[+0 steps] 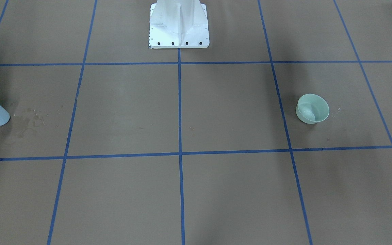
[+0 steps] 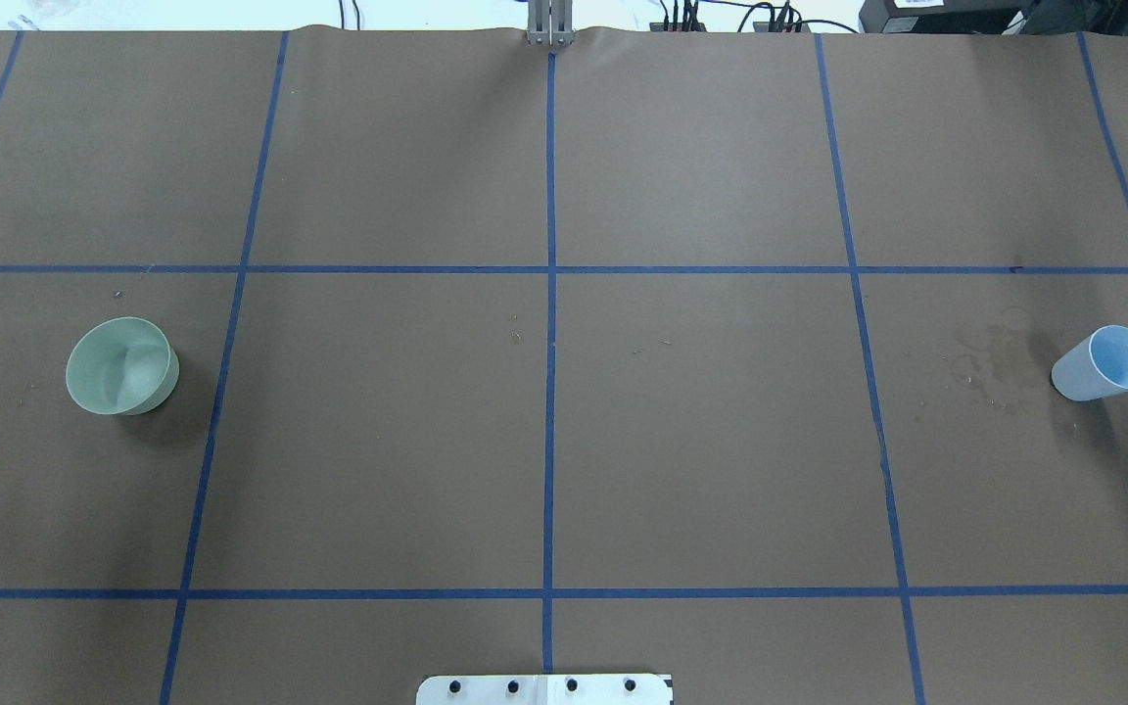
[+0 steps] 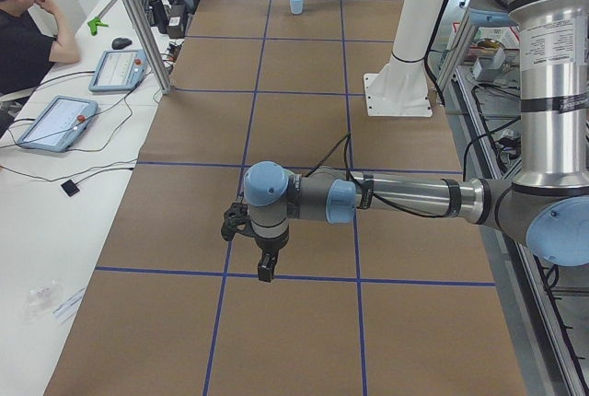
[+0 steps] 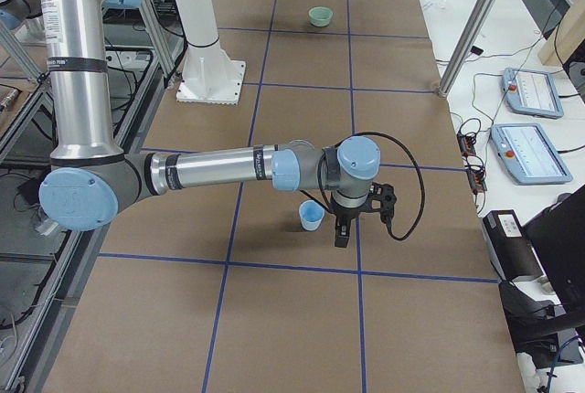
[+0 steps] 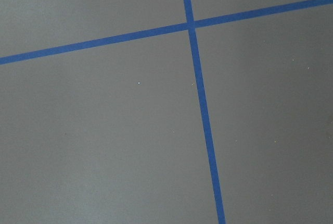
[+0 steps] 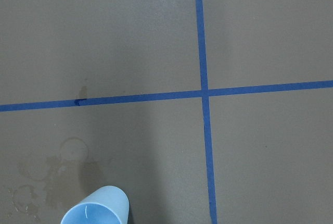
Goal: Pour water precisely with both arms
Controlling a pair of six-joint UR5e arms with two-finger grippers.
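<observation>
A pale green bowl (image 2: pixel 121 366) is seen on the left of the brown table (image 2: pixel 701 441), and a light blue cup (image 2: pixel 1104 364) far to the right, both upright. The water (image 1: pixel 307 111) is barely made out: possibly a faint pale sheen inside the bowl. Damp stains (image 2: pixel 993 360) are spread just left of the cup. The right gripper (image 4: pixel 341 236) is hung just beside the cup, the left gripper (image 3: pixel 264 269) over bare table. Whether either is released or clenched cannot be told.
</observation>
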